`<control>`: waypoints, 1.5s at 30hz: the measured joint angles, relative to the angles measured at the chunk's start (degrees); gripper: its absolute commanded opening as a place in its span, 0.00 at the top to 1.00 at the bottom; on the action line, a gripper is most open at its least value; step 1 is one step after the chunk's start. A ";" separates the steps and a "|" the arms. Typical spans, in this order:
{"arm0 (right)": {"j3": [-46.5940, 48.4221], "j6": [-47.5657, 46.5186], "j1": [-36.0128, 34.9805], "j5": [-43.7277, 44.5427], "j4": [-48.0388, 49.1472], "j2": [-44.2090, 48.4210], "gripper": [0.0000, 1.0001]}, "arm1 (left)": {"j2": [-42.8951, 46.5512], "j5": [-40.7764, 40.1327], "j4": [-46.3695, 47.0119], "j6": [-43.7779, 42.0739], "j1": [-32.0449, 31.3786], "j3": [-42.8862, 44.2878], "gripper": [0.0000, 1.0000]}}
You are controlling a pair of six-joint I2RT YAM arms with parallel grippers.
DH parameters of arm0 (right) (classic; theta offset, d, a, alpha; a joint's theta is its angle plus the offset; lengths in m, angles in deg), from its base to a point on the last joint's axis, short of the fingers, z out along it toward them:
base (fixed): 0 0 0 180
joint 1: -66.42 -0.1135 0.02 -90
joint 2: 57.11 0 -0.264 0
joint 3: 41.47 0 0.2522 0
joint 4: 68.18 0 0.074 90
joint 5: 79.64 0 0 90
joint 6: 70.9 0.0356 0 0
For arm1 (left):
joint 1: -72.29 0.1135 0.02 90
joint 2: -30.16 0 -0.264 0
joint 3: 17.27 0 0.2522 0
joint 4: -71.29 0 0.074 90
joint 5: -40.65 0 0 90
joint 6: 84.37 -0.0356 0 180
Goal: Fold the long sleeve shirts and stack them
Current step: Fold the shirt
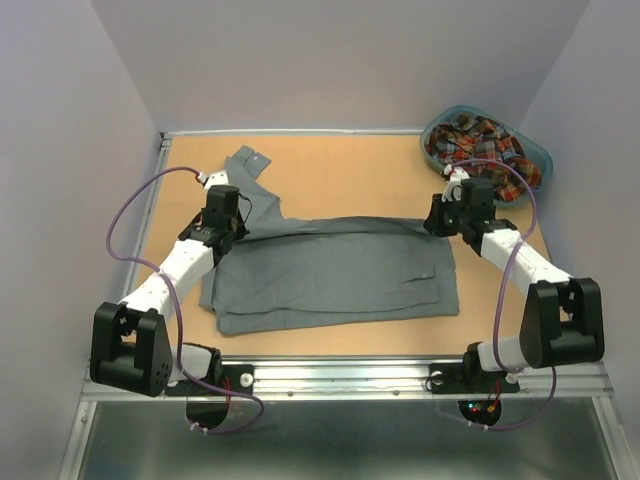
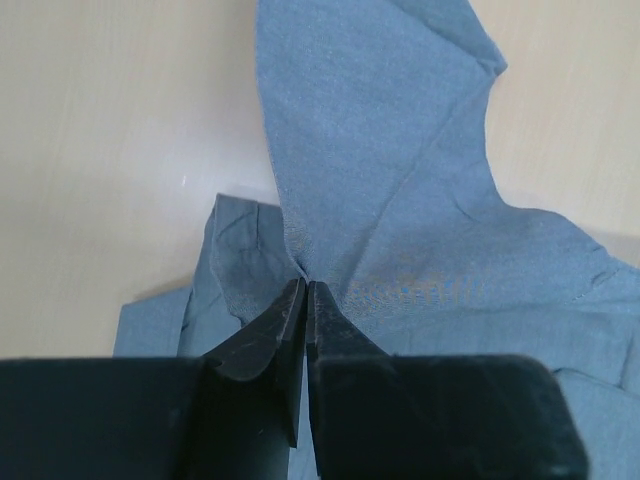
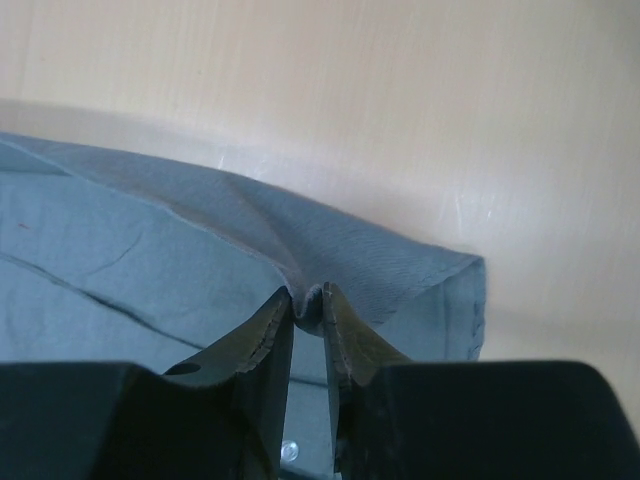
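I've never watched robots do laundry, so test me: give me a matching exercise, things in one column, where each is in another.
1 grey shirt
2 plaid shirt
3 left hand
4 right hand

A in the teal basket
B pinching the grey sleeve's base
C spread on the table
D pinching the shirt's folded corner

Pairs: 1-C, 2-A, 3-B, 4-D

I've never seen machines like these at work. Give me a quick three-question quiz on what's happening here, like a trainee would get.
1. True or false: the left gripper and the right gripper each pinch the grey shirt.
2. Where is the plaid shirt? A) bunched in the teal basket B) under the grey shirt C) in the right gripper
3. Fill in: the teal basket stands at the table's far ___ corner.
Key: 1 true; 2 A; 3 right.
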 measured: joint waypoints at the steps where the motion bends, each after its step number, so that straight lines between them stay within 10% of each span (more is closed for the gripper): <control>1: -0.76 0.90 0.00 -0.31 0.26 0.81 0.76 | 0.26 0.07 -0.31 0.42 -0.09 -0.57 0.85; 10: -11.28 11.17 0.00 -1.31 0.94 8.79 0.76 | 0.87 -0.22 -4.81 5.51 -0.20 -3.15 0.81; 19: -16.35 18.25 0.00 6.19 0.70 12.98 0.54 | 1.20 -1.75 -8.85 9.90 -0.20 -6.80 0.69; 37: -9.16 17.70 -1.31 -3.74 4.55 7.45 0.49 | 11.76 -4.94 -3.56 8.35 -0.20 -6.78 0.04; 45: -9.16 21.18 -2.29 -7.72 7.93 0.94 0.16 | 1.88 -4.90 -2.80 8.17 1.42 0.11 0.03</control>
